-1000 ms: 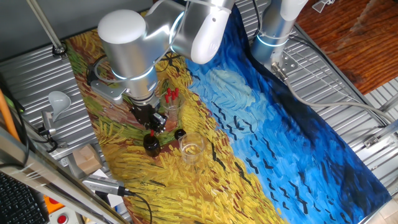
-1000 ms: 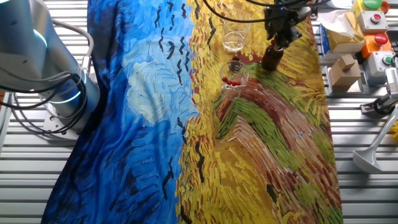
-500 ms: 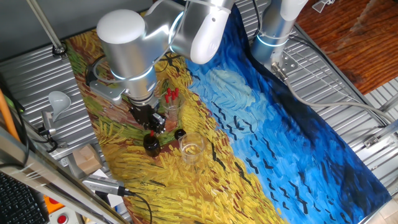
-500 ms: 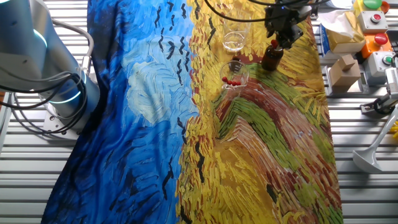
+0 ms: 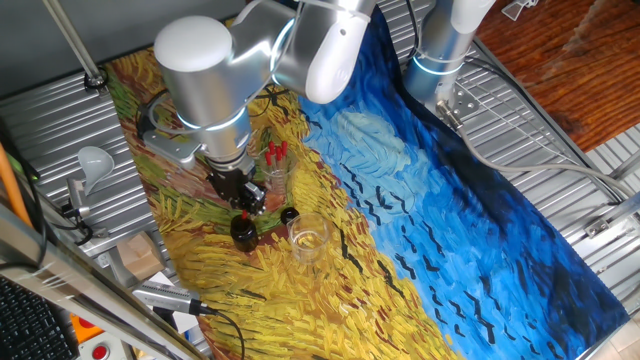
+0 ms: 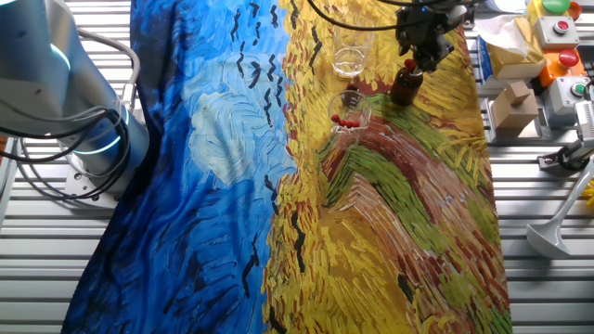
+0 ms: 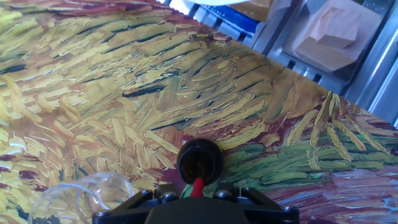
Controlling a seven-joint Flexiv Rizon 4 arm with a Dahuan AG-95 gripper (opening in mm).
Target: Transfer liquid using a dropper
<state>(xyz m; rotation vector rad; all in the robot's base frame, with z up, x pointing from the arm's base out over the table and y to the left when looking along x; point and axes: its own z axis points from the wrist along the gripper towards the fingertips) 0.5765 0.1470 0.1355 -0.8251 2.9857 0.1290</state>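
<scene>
Gripper (image 5: 243, 203) open, dropper (image 7: 196, 187) with its red bulb released into dark bottle (image 7: 200, 160), empty glass (image 5: 308, 240) just right, painted cloth (image 6: 408, 213) beneath

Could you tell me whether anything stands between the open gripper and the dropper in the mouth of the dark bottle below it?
Nothing visible does. The gripper is open right above the dropper, which sits in the mouth of the dark bottle. The black cap lies off to the side, near the empty glass.
</scene>
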